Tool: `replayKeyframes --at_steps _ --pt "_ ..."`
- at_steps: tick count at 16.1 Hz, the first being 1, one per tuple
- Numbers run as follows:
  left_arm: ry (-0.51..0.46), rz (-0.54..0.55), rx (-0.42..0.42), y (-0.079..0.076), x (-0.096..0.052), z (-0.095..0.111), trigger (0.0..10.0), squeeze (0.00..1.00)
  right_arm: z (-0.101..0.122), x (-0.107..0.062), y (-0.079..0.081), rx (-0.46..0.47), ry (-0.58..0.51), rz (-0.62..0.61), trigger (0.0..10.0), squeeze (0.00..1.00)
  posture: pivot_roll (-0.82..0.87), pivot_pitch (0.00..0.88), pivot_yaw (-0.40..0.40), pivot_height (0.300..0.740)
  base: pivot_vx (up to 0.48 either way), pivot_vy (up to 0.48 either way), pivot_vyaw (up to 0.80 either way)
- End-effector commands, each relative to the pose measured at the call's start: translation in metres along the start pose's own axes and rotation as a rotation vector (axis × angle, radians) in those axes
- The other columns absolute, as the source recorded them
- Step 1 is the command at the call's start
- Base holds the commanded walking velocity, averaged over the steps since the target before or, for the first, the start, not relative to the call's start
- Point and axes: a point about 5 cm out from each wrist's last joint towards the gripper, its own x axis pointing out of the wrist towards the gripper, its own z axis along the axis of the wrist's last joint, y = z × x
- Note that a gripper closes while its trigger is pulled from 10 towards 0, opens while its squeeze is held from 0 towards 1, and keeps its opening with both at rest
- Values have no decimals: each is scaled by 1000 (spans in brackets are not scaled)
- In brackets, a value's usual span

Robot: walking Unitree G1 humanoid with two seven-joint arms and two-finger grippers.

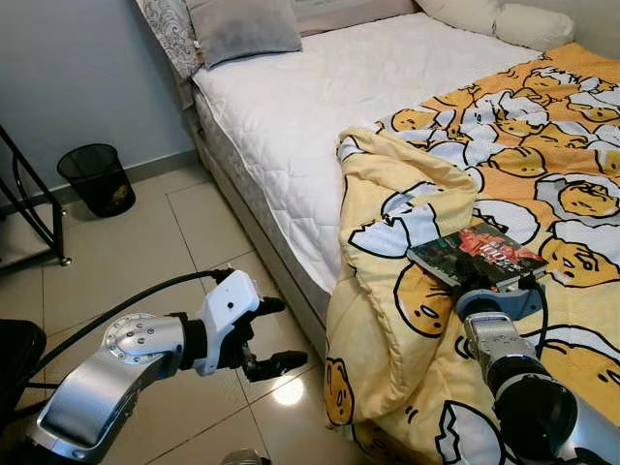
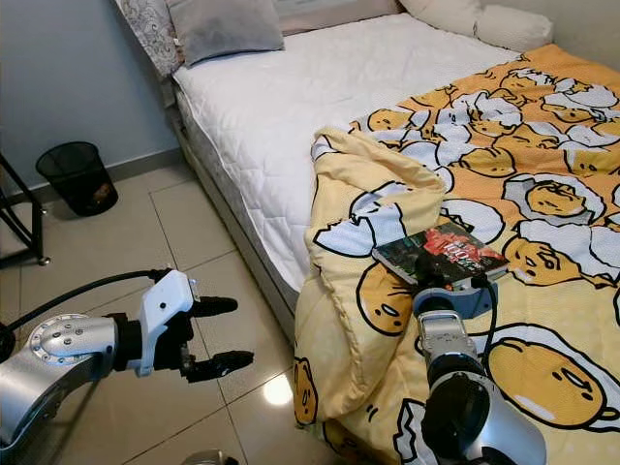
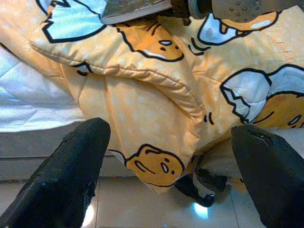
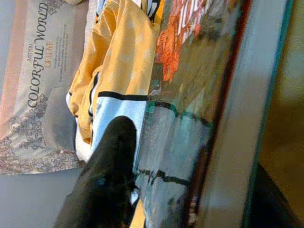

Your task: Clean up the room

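A dark book with a red cover picture lies on the yellow cartoon-egg blanket, near the bed's near side. My right gripper reaches up to the book's near edge. One black finger is above the cover and the other sits under the book, but it is still open around the book. My left gripper is open and hangs above the tiled floor, left of the blanket's drooping corner.
The bed's white mattress carries a grey pillow and white pillows at the head. A black mesh bin stands by the wall at far left, beside a black metal frame. Beige tile floor lies between.
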Motion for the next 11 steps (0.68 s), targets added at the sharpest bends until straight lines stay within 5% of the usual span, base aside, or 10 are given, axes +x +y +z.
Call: replayKeyframes --at_steps 1,11 --pt "-3 13 11 2 -1 2 10000 769 2 1 2 -11 -2 -2 0 0 124 0 20 740 0 0 0" --pt "-41 42 2 7 6 3 10000 765 -1 1 3 -23 11 6 0 0 100 0 0 740 0 0 0"
